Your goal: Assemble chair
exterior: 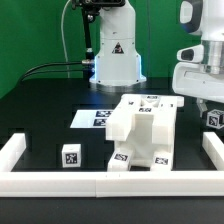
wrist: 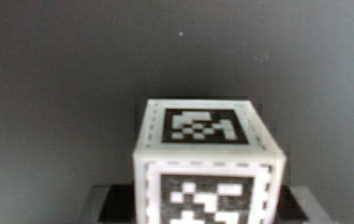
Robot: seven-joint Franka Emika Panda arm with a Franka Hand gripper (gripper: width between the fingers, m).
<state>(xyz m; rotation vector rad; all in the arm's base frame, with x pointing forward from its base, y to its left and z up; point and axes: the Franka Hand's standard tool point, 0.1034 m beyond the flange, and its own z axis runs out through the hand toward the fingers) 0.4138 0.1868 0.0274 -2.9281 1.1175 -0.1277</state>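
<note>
The partly built chair (exterior: 140,130), white and blocky with black-and-white tags, stands in the middle of the black table. A loose tagged chair block (exterior: 70,157) lies toward the exterior view's left. On the exterior view's right, my gripper (exterior: 210,108) is lowered over another tagged chair block (exterior: 214,120) near the rail. In the wrist view this block (wrist: 200,140) fills the middle, tags on its top and front face. My gripper (wrist: 206,208) straddles it, and the dark fingers (wrist: 117,200) lie against both its sides with no gap showing.
A white border rail (exterior: 100,184) runs round the table's front and sides. The marker board (exterior: 95,118) lies flat behind the chair. The robot's base (exterior: 115,60) stands at the back, with black cables to its left.
</note>
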